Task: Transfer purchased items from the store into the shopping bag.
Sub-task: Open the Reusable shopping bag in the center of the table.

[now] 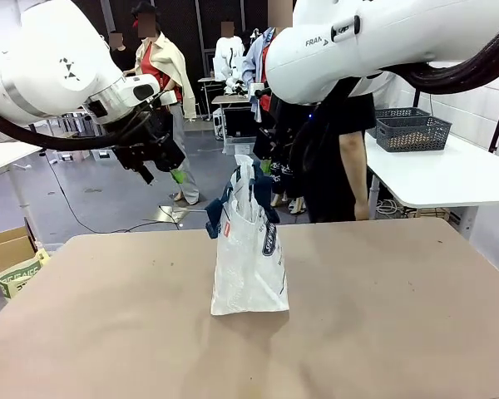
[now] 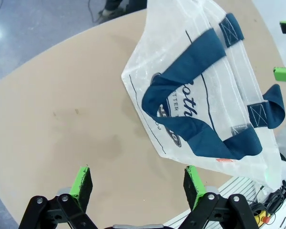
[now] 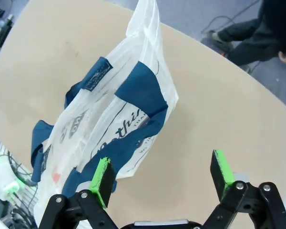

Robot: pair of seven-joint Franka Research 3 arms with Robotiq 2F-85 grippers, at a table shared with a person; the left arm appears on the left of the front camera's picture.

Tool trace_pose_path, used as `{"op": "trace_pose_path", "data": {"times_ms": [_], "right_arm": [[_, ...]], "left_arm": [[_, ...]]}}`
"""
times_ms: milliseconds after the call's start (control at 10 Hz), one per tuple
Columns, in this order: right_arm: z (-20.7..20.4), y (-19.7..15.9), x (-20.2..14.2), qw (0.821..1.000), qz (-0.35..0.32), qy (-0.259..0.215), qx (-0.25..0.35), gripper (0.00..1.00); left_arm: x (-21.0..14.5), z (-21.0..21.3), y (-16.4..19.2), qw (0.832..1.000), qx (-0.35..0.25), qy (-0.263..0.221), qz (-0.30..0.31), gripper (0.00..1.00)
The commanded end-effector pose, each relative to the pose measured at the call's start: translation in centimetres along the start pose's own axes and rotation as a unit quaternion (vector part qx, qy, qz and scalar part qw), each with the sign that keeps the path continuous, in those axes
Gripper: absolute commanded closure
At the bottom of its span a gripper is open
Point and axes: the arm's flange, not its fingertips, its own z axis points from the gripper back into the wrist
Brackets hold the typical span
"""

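the shopping bag (image 1: 249, 266) stands upright near the middle of the tan table (image 1: 399, 324), navy handles drooping over its rim. the left gripper (image 2: 136, 179) and the right gripper (image 3: 163, 167) hang above the table clear of the bag, each with jaws spread wide and pinching nothing. the left wrist view gives the bag's script lettering and oval logo, while the front view gives its narrow side. at the far edge a person (image 1: 341, 150) in dark clothes stands on a grey floor. a white side table (image 1: 449, 179) carries a dark mesh basket (image 1: 412, 129), and a cardboard box (image 1: 4, 249) sits low at left.
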Motion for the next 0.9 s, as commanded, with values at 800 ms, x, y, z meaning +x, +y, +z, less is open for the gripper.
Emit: {"op": "trace_pose_path", "data": {"times_ms": [800], "right_arm": [[-2.0, -0.4, 5.7, 0.990, -0.136, 0.042, -0.004, 0.00]], "left_arm": [[5.5, 0.3, -7.4, 0.992, -0.047, 0.098, 0.066, 0.00]]}}
